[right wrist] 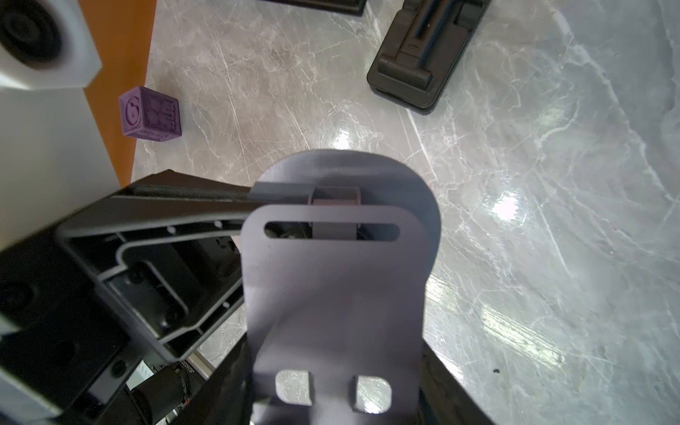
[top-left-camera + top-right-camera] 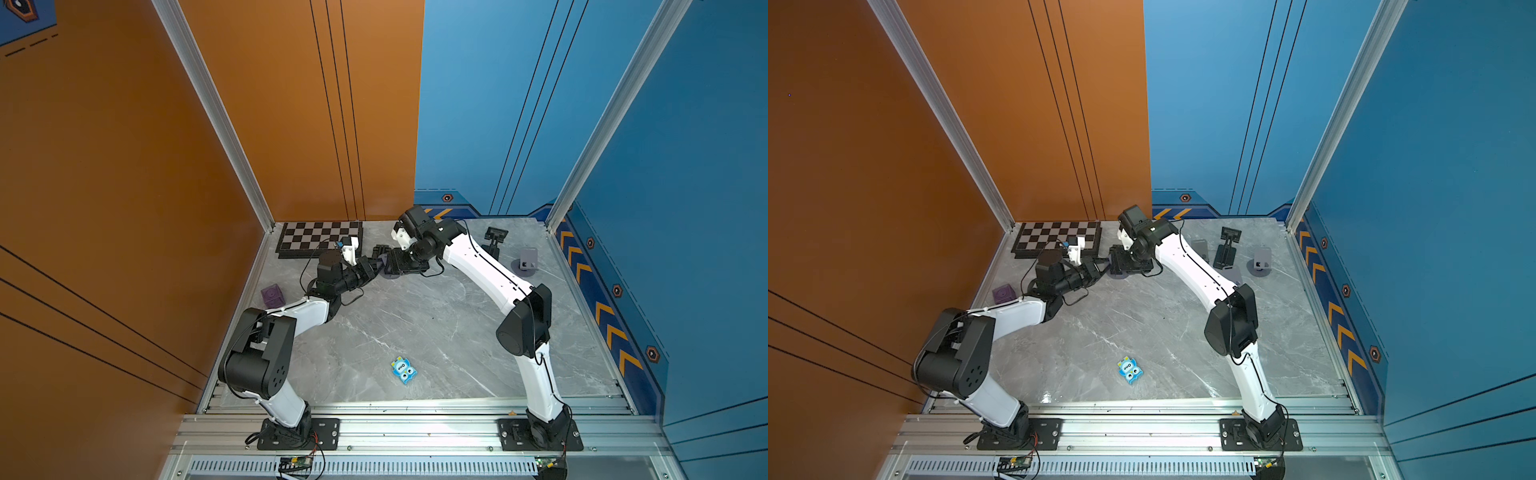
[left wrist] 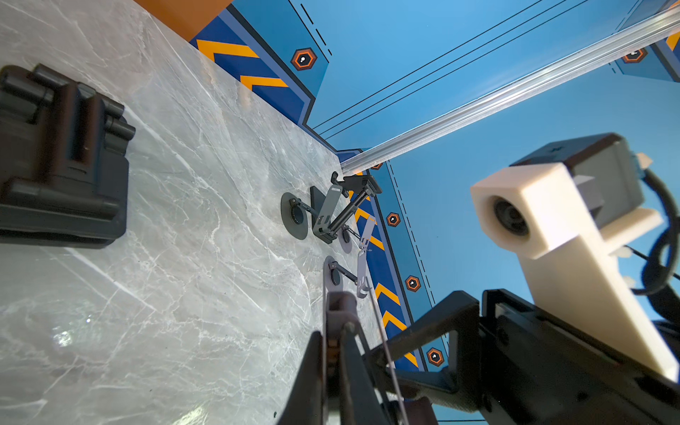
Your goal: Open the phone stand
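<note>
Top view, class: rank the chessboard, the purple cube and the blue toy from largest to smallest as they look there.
1. chessboard, clearly largest.
2. blue toy and purple cube: nearly alike. The toy lies nearer the camera, so these two are not ranked.

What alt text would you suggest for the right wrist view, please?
A grey phone stand fills the centre, its slotted plate held by the right gripper while the left gripper pinches its round base. Behind, on the marble table, sit a purple cube and a folded black stand.
</note>
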Controlling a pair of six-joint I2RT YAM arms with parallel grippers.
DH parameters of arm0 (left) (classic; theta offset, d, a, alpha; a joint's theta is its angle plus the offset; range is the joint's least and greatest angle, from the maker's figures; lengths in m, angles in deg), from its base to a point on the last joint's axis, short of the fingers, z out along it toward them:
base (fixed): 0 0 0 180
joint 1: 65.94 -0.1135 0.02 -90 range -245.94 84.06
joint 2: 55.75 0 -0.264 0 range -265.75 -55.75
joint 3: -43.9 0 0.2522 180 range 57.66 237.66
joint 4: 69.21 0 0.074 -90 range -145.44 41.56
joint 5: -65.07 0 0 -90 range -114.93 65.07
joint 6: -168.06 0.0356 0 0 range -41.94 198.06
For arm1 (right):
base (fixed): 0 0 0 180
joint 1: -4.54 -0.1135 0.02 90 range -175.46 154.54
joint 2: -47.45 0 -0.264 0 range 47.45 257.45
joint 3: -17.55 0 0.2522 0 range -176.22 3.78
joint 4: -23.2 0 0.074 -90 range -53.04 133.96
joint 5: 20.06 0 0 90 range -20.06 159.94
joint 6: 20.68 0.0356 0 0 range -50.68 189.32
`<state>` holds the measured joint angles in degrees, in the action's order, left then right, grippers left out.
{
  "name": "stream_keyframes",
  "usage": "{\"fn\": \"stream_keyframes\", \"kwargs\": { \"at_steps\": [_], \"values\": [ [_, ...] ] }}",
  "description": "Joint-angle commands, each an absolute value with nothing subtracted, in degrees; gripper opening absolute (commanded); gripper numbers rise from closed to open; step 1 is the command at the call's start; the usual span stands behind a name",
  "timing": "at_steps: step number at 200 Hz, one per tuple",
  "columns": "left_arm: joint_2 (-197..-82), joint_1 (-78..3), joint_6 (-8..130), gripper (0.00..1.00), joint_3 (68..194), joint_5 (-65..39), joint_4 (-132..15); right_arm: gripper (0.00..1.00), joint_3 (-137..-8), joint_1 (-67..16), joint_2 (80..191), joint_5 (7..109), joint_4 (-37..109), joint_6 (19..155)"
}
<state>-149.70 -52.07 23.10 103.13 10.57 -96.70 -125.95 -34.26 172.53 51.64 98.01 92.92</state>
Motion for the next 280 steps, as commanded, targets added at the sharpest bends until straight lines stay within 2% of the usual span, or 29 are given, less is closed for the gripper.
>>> {"fn": "stream_keyframes", "kwargs": {
  "at_steps": [1, 112, 175, 227, 280],
  "values": [
    [-150.6, -51.2, 28.8, 0.00, 99.2, 13.0, -90.2, 0.26, -132.2, -36.0, 170.7, 46.7, 94.3, 89.9],
    [-152.0, -51.1, 32.2, 0.00, 94.3, 12.1, -90.2, 0.27, -142.1, -32.2, 172.2, 46.5, 99.8, 88.1],
    [-151.8, -51.0, 31.8, 0.00, 95.2, 11.9, -90.2, 0.27, -142.6, -32.0, 172.8, 45.3, 100.2, 87.9],
    [-148.2, -50.9, 31.8, 0.00, 98.8, 11.7, -86.5, 0.40, -142.2, -32.6, 174.0, 44.8, 100.2, 88.1],
    [-144.2, -51.3, 31.4, 0.00, 101.2, 11.3, -84.3, 0.64, -142.1, -32.9, 174.9, 44.3, 100.2, 88.7]
  ]
}}
